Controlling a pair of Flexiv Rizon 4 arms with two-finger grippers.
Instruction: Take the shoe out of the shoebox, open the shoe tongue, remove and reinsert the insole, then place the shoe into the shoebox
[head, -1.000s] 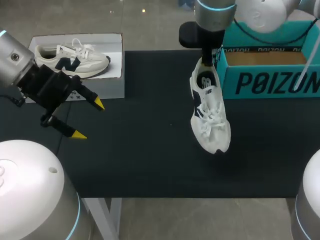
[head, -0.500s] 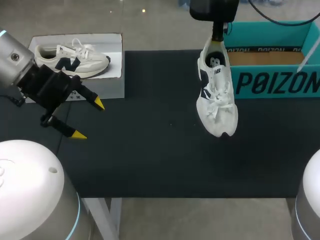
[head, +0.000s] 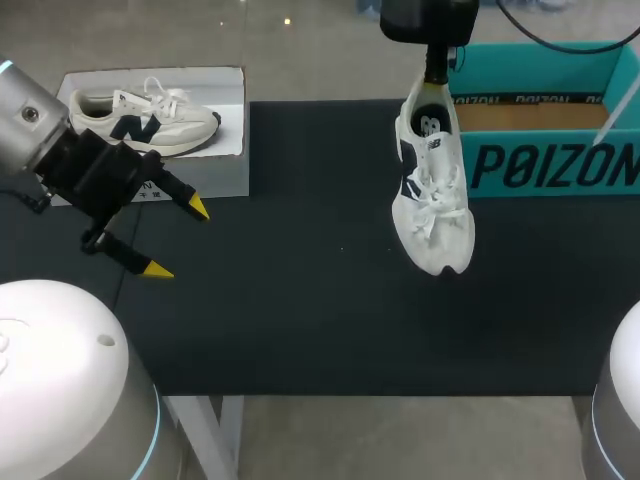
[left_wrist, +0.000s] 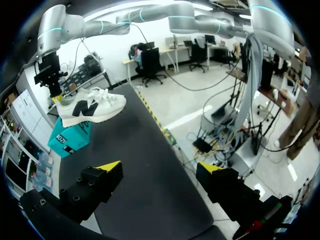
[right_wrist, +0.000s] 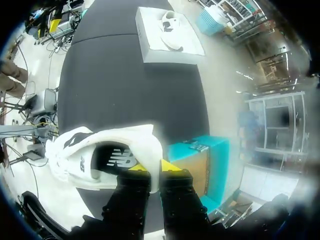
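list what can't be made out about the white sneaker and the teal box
Insole of the white lace-up sneaker: right wrist view, only the heel end shows; the upper hides the rest.
Right gripper: head view, body cut off by the top edge, fingertips sunk in the heel.
Teal cardboard shoebox: head view, right end cut off by the edge; right wrist view, partly behind the gripper.

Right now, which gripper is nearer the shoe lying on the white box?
Left. The left gripper hangs open beside the white box carrying that shoe; the right gripper is far off, shut on the hanging shoe by the teal shoebox.
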